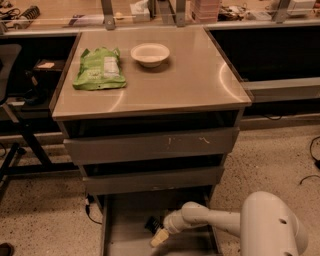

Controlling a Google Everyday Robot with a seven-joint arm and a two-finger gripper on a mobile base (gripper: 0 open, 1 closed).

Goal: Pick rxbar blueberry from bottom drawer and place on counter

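The rxbar blueberry point(151, 223) is a small dark bar lying on the floor of the pulled-out bottom drawer point(127, 236), near its middle. My gripper point(159, 236) reaches into the drawer from the right, its pale tip right at the bar's near right end and partly covering it. Whether it touches the bar does not show. The white arm point(215, 220) stretches low across the drawer's right wall. Above, the glossy beige counter point(195, 75) tops the cabinet.
A green snack bag point(98, 69) and a white bowl point(150, 53) sit on the counter's back left. Two closed grey drawers point(150, 145) overhang the bottom one. A cluttered workbench point(75, 15) runs behind. A chair frame point(15, 145) stands at left on the speckled floor.
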